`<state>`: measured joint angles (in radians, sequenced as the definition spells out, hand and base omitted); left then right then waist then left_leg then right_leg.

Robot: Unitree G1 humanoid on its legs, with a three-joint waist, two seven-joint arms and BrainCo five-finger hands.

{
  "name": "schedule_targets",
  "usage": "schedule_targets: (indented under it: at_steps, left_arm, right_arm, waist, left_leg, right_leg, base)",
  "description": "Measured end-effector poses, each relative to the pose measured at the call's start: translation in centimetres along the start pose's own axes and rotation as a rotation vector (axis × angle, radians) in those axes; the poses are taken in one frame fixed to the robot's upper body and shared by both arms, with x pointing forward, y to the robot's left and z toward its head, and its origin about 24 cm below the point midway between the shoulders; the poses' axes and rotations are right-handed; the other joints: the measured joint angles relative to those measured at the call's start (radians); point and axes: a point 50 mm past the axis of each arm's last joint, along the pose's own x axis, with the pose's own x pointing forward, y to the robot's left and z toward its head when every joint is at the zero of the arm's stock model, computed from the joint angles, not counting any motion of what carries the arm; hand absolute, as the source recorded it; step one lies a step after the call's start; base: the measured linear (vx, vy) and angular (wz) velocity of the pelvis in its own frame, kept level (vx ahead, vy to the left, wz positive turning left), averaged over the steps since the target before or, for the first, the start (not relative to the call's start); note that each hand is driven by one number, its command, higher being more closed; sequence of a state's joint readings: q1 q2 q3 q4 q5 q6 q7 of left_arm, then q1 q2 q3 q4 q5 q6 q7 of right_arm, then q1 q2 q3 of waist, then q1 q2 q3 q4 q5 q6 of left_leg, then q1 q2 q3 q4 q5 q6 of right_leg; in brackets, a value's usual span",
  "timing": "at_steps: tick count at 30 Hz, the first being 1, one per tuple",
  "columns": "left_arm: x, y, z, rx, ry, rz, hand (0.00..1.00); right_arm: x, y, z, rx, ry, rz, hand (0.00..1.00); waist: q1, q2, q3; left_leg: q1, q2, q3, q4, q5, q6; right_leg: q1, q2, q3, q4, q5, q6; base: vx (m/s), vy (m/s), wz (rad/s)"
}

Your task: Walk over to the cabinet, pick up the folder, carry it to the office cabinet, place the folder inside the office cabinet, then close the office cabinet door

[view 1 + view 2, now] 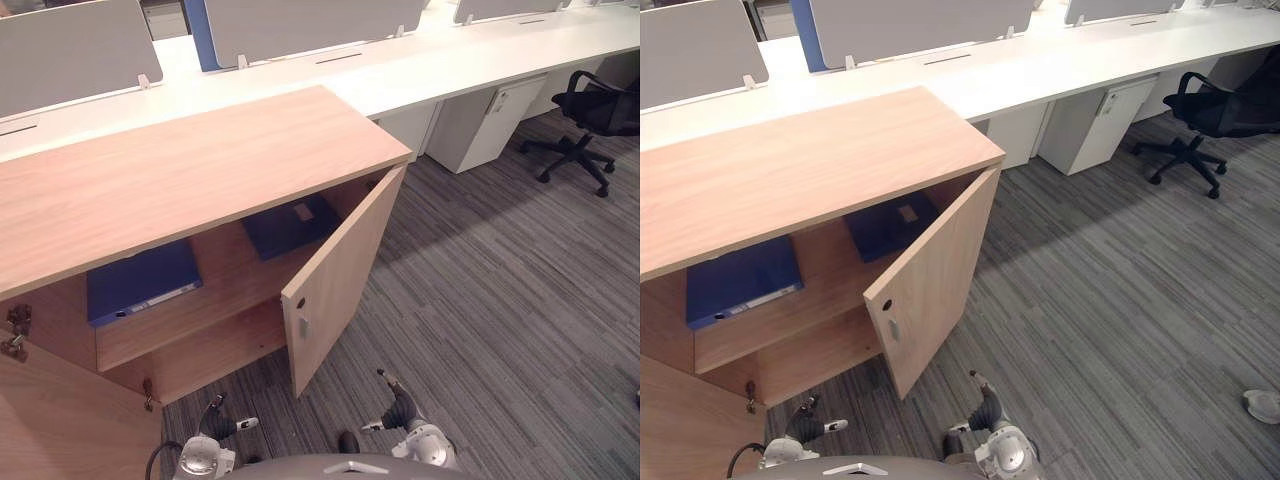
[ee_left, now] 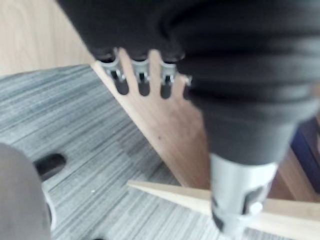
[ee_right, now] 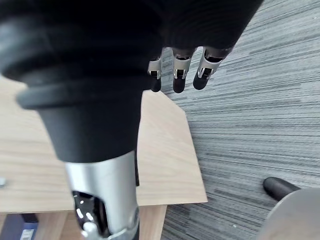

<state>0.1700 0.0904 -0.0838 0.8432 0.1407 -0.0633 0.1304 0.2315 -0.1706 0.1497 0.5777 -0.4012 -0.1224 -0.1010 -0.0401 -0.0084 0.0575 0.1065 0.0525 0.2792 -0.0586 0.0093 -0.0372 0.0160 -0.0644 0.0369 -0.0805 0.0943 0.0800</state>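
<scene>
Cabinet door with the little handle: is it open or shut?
Open. The door stands swung out from the cabinet over the carpet, leaving a blue folder and a darker folder visible on the shelf.

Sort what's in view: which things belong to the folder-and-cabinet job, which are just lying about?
Job: office cabinet, its open door, blue folder and dark blue folder inside, left hand, right hand.
Lying about: black office chair, white desk, white pedestal cabinet, grey desk screens.
</scene>
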Motion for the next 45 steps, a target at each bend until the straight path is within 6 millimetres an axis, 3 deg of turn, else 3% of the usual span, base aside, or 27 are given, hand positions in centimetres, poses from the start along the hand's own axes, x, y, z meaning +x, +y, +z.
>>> schedule_targets:
  at_steps: [10, 19, 24, 27, 31, 33, 36, 38, 41, 42, 43, 44, 45]
  left_arm:
    - [0.0, 0.0, -0.1, -0.009, 0.005, 0.016, 0.00]
    - [0.0, 0.1, -0.3, -0.056, 0.021, 0.050, 0.00]
    - [0.2, 0.4, 0.0, -0.103, 0.020, 0.062, 0.00]
    - [0.2, 1.0, 0.1, -0.151, 0.022, 0.091, 0.00]
    - [0.4, 1.4, 0.5, -0.170, 0.010, 0.104, 0.00]
    - [0.4, 1.7, 0.6, -0.186, 0.005, 0.118, 0.00]
    - [0.8, 2.4, 2.4, -0.240, -0.056, 0.139, 0.00]
    - [0.8, 2.6, 3.0, -0.272, -0.079, 0.144, 0.00]
    - [0.4, 2.7, 3.2, -0.309, -0.108, 0.151, 0.00]
    - [0.1, 2.7, 2.4, -0.340, -0.088, 0.163, 0.00]
    - [0.0, 2.8, 1.8, -0.358, -0.070, 0.178, 0.00]
    - [-0.2, 3.1, 1.0, -0.385, -0.045, 0.202, 0.00]
    - [-0.3, 3.1, 0.7, -0.419, -0.035, 0.214, 0.00]
  right_arm:
    - [0.5, 0.3, -2.5, 0.018, 0.161, 0.001, 0.00]
    - [1.0, 0.9, -2.4, 0.046, 0.189, 0.013, 0.00]
    - [1.5, 0.6, -2.0, 0.040, 0.194, -0.004, 0.00]
    - [1.7, 0.5, -1.7, 0.048, 0.188, -0.010, 0.00]
    - [1.7, 0.9, -1.7, 0.075, 0.196, -0.005, 0.00]
    - [1.9, 1.1, -1.5, 0.084, 0.197, -0.001, 0.00]
    - [2.2, 1.6, -0.7, 0.131, 0.186, 0.002, 0.00]
    - [2.6, 1.1, -0.3, 0.154, 0.175, -0.018, 0.00]
    - [3.3, -0.2, 0.8, 0.167, 0.137, -0.067, 0.00]
    - [3.3, -0.6, 0.8, 0.187, 0.138, -0.088, 0.00]
    - [3.3, -0.7, 0.7, 0.199, 0.141, -0.093, 0.00]
    - [3.2, -0.3, 0.5, 0.220, 0.151, -0.089, 0.00]
    - [2.8, -0.1, -0.2, 0.230, 0.179, -0.088, 0.00]
  waist:
    - [0.023, -0.015, -0.004]
    - [0.033, -0.030, 0.003]
    - [0.039, -0.040, 0.010]
    - [0.041, -0.046, 0.030]
    - [0.046, -0.058, 0.023]
    - [0.060, -0.062, 0.022]
    - [0.068, -0.056, 0.053]
    - [0.084, -0.046, 0.065]
    - [0.104, -0.023, 0.088]
    - [0.101, -0.007, 0.098]
    - [0.097, -0.007, 0.099]
    - [0.091, -0.030, 0.105]
    - [0.095, -0.028, 0.103]
  left_leg:
    - [0.003, -0.034, -0.079, -0.023, 0.024, 0.031]
    - [0.015, -0.059, -0.116, -0.028, 0.029, 0.038]
    - [-0.039, -0.079, -0.158, -0.027, 0.026, 0.042]
    - [-0.056, -0.099, -0.231, -0.027, 0.027, 0.042]
    - [-0.093, -0.117, -0.328, -0.021, 0.046, 0.045]
    - [-0.122, -0.124, -0.392, -0.014, 0.073, 0.071]
    - [-0.181, -0.149, -0.527, 0.077, 0.068, 0.064]
    - [-0.178, -0.149, -0.560, 0.093, 0.061, 0.054]
    - [-0.200, -0.156, -0.548, 0.106, 0.057, 0.042]
    - [-0.227, -0.132, -0.468, 0.128, 0.003, 0.037]
    - [-0.234, -0.123, -0.430, 0.130, -0.023, 0.039]
    - [-0.252, -0.111, -0.349, 0.194, -0.047, 0.045]
    - [-0.279, -0.091, -0.257, 0.331, -0.075, 0.043]
  right_leg:
    - [0.026, -0.031, -0.067, 0.024, -0.023, 0.018]
    - [0.041, -0.057, -0.100, 0.061, -0.057, 0.030]
    - [-0.040, -0.076, -0.098, 0.150, -0.102, 0.038]
    - [-0.057, -0.075, -0.054, 0.205, -0.149, 0.049]
    - [-0.050, -0.081, -0.095, 0.209, -0.180, 0.048]
    - [-0.047, -0.080, -0.143, 0.201, -0.171, 0.039]
    - [0.022, -0.078, -0.222, 0.172, -0.177, 0.010]
    - [0.052, -0.073, -0.241, 0.175, -0.190, -0.008]
    - [0.059, -0.086, -0.288, 0.217, -0.235, 0.007]
    - [0.055, -0.087, -0.331, 0.230, -0.242, 0.010]
    - [0.054, -0.087, -0.347, 0.224, -0.243, 0.009]
    - [0.055, -0.115, -0.377, 0.209, -0.245, 0.001]
    - [0.057, -0.126, -0.400, 0.215, -0.247, 0.001]
  base:
    - [-0.02, 0.016, 0.24]
    - [-0.04, 0.015, 0.14]
    - [-0.06, 0.011, 0.14]
    - [0.03, 0.010, 0.35]
    - [0.11, 0.000, 0.74]
    - [0.18, -0.008, 0.90]
    - [0.12, 0.010, 1.31]
    - [0.03, -0.001, 1.01]
    - [-0.10, -0.033, 0.62]
    - [-0.13, -0.025, 0.54]
    - [-0.16, -0.026, 0.70]
    - [-0.05, 0.005, 0.62]
    - [-0.03, 0.029, 0.66]
